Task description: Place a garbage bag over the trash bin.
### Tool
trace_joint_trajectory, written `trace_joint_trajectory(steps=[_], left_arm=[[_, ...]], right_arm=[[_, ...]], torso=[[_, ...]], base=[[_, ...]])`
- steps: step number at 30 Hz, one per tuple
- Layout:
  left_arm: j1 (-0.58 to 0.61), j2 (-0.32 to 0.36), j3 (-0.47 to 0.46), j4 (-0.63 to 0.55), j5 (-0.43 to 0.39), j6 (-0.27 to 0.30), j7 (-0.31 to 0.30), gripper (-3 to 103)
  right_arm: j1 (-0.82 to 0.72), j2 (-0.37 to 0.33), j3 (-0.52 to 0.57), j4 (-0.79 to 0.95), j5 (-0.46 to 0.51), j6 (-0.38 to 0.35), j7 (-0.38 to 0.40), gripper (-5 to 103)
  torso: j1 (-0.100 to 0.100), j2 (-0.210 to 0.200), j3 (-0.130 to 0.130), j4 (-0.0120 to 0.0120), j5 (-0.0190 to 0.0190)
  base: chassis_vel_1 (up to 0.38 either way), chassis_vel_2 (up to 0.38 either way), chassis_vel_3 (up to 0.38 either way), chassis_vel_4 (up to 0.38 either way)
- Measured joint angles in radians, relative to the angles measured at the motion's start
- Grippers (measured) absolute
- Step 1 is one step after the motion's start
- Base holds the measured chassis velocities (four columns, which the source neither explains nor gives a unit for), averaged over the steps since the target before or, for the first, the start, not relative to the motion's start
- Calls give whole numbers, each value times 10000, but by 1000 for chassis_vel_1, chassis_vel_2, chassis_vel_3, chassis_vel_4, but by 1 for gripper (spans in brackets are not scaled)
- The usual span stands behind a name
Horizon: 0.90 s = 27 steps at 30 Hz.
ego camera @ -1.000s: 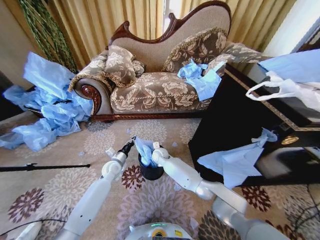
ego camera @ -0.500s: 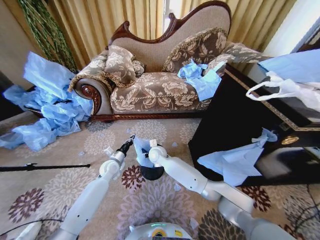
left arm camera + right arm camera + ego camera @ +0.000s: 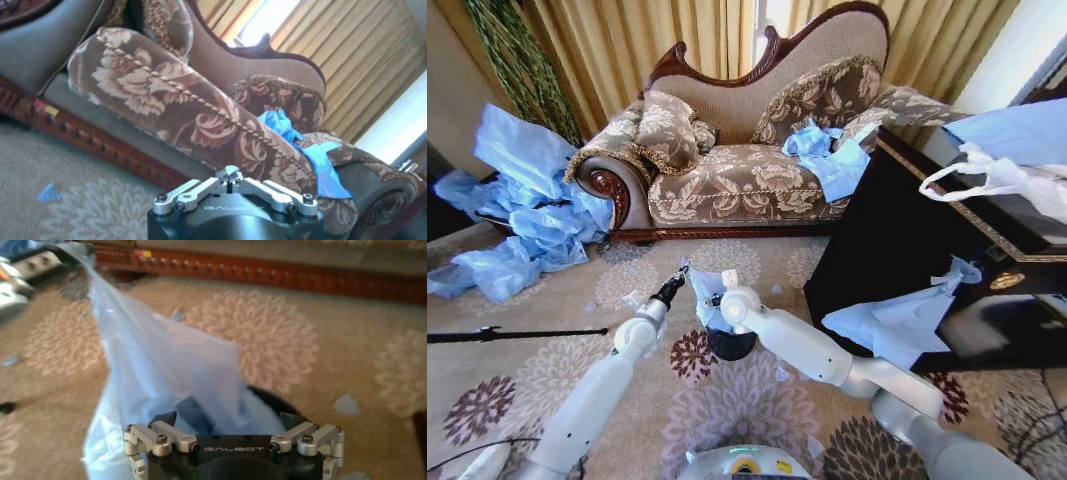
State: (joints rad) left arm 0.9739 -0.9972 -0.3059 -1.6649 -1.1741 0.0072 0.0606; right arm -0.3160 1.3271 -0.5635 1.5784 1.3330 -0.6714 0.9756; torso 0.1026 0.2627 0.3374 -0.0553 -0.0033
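The trash bin (image 3: 730,345) is a small glossy black cylinder standing on the floral carpet just ahead of me; its dark rim (image 3: 280,401) shows behind the plastic. The garbage bag (image 3: 701,297), thin light-blue plastic (image 3: 167,365), is stretched from the bin up to my left gripper. My left gripper (image 3: 680,271) is shut at the bag's upper corner, up and left of the bin; the left wrist view shows its fingers (image 3: 229,176) pressed together. My right gripper (image 3: 714,300) is right over the bin, wide open, with the bag's lower part (image 3: 217,427) between its fingers.
A floral sofa (image 3: 747,160) stands behind, with blue bags (image 3: 827,155) on its seat. A black cabinet (image 3: 897,230) is close on the right, a blue bag (image 3: 897,325) draped on it and a white handled bag (image 3: 997,180) on top. More blue bags (image 3: 517,220) pile at left; a black rod (image 3: 507,333) lies on the carpet.
Both grippers have risen. The bag's upper corner has risen with the left one; its lower part is still at the bin.
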Motion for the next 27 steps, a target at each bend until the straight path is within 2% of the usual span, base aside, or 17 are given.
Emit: trace_joint_trajectory(steps=[1,4,11,13,20,27], left_arm=[[0,0,0,0,0,0,0,0],[-41,71,0,-18,22,-13,49,0],[-27,150,-81,-200,-11,-29,48,0],[-22,262,-155,-390,-48,-31,48,0],[-137,335,-197,-621,-123,-26,9,0],[-230,211,-24,-305,-46,-12,30,0]], right_arm=[[0,0,0,0,0,0,0,100],[-213,-227,64,-41,-1030,130,-435,100],[-567,-249,261,-366,-1684,235,-740,100],[-755,-249,294,-617,-2120,406,-1062,100],[-918,-97,407,-810,-2326,580,-1431,100],[-713,-189,475,-273,-2133,569,-1562,100]], torso=[[0,0,0,0,0],[0,0,0,0,-1],[0,0,0,1,-1],[0,0,0,0,-1],[1,0,0,1,-2],[0,0,0,2,-2]], base=[[0,0,0,0],[0,0,0,0],[0,0,0,0],[0,0,0,0],[0,0,0,0],[0,0,0,0]])
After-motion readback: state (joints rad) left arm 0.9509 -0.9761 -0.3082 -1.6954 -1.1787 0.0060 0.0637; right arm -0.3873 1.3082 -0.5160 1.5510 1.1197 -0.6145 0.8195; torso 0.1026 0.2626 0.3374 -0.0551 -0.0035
